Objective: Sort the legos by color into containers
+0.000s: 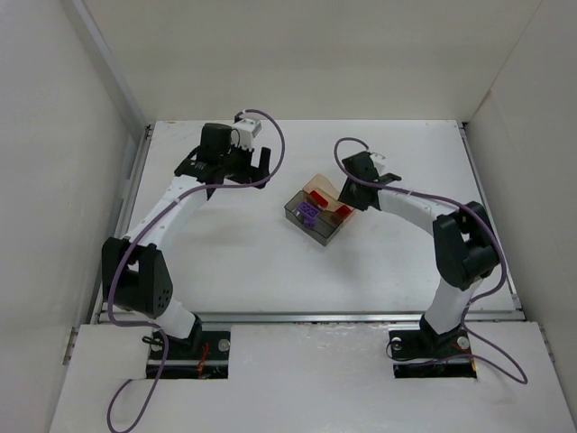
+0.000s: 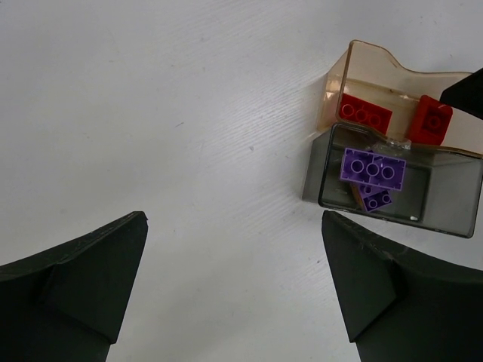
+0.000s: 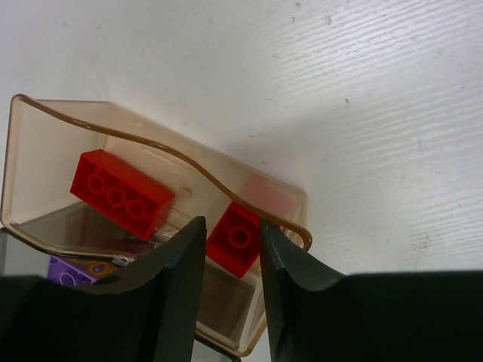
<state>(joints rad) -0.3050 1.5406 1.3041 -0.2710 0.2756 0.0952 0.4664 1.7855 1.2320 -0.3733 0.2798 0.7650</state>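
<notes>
Two joined trays sit mid-table: an amber tray [image 1: 317, 187] and a smoky grey tray [image 1: 315, 230]. The grey tray [image 2: 445, 188] holds two purple bricks [image 2: 371, 167], one partly under the other. The amber tray [image 3: 45, 113] holds a long red brick [image 3: 121, 194]. My right gripper [image 3: 232, 222] is part open just above a small red brick [image 3: 238, 240] inside the amber tray's right end. This small brick also shows in the left wrist view [image 2: 430, 121]. My left gripper [image 2: 232, 219] is open and empty over bare table, left of the trays.
White walls enclose the table [image 1: 225, 262] on the left, back and right. A metal rail [image 1: 306, 317] runs along its near edge. Purple cables loop from both arms.
</notes>
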